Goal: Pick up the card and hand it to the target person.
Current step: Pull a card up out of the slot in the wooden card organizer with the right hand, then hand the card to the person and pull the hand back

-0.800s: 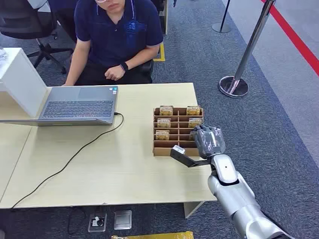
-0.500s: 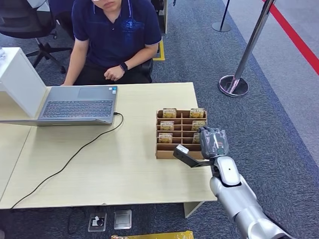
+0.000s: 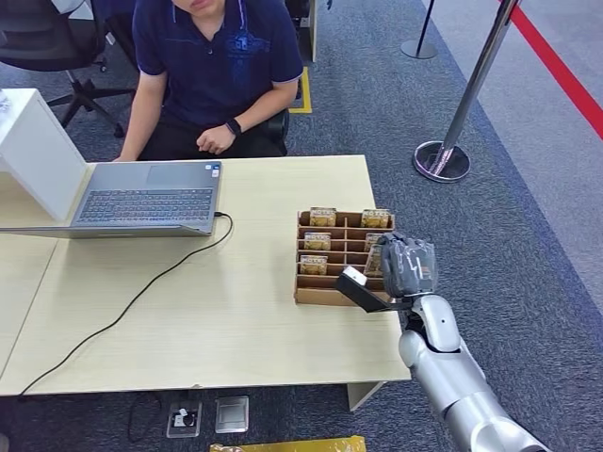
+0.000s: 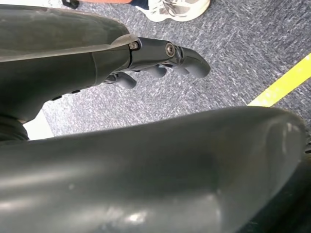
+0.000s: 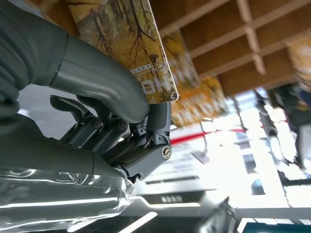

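Observation:
A brown cardboard box [image 3: 317, 295] with several compartments sits near the right end of the table, with yellow picture cards [image 3: 323, 217] standing in it. My right hand [image 3: 405, 266] is over the box's near right corner. In the right wrist view the thumb [image 5: 106, 87] presses one card [image 5: 124, 39], printed with autumn trees, against the fingers, so the hand [image 5: 110, 121] grips that card. The person [image 3: 213, 66] in a dark blue shirt sits at the far side of the table. My left hand [image 4: 154, 56] hangs over the carpet, fingers apart and holding nothing.
An open laptop [image 3: 149, 200] lies at the table's far left, and its black cable [image 3: 142, 294] trails across the top. A white box [image 3: 36, 151] stands beside it. A stanchion base [image 3: 442, 162] sits on the carpet to the right.
My right hand has drifted a little to the right at the box's near right corner. The box has slid slightly right with it. The person has leaned back a bit.

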`<state>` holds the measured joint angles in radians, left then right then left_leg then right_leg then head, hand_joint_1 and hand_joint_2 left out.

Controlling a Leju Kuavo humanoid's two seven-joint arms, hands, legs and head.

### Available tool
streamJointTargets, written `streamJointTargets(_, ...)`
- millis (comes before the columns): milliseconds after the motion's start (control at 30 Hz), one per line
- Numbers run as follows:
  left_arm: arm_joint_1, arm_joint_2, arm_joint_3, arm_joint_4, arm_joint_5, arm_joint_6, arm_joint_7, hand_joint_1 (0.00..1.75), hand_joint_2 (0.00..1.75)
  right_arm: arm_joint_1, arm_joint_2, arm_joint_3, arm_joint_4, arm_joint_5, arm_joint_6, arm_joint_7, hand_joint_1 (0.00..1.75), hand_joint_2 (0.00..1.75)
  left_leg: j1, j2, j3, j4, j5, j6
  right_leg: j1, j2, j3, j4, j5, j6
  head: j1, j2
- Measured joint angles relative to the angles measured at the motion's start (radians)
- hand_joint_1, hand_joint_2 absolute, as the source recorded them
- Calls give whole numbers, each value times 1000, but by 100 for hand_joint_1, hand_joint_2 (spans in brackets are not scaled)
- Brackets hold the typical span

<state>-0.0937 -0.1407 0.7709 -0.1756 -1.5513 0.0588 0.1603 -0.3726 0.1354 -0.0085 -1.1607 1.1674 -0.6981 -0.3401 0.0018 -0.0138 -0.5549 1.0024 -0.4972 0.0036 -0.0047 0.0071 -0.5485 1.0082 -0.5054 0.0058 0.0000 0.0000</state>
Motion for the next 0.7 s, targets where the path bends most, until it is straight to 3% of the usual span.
streamJointTargets(67,-4,0,-4,0,-7,-1,3,0,0,-40,59,-46,-35,1,0,-72,175,175,0,2,-2,1,0,0,0,2,-3,1,0,0,0,0)
streamJointTargets(167,-11,0,-9,1,-14,0,3,0,0,-81,108,-64,-63,4,0,-115,175,175,0,3,-4,0,1,-1,0,3,-5,2,1,-1,0,0)
streamJointTargets(367,-32,0,-47,2,-20,-10,13,0,0,-185,203,-102,-53,38,0,-155,175,175,0,1,-4,0,1,-1,0,1,-5,2,1,-1,0,0)
streamJointTargets(700,-57,-7,-136,2,-17,-32,35,0,0,-310,214,-165,5,159,0,-76,175,175,1,-2,-4,0,2,-1,1,-2,-4,1,1,-1,0,0)
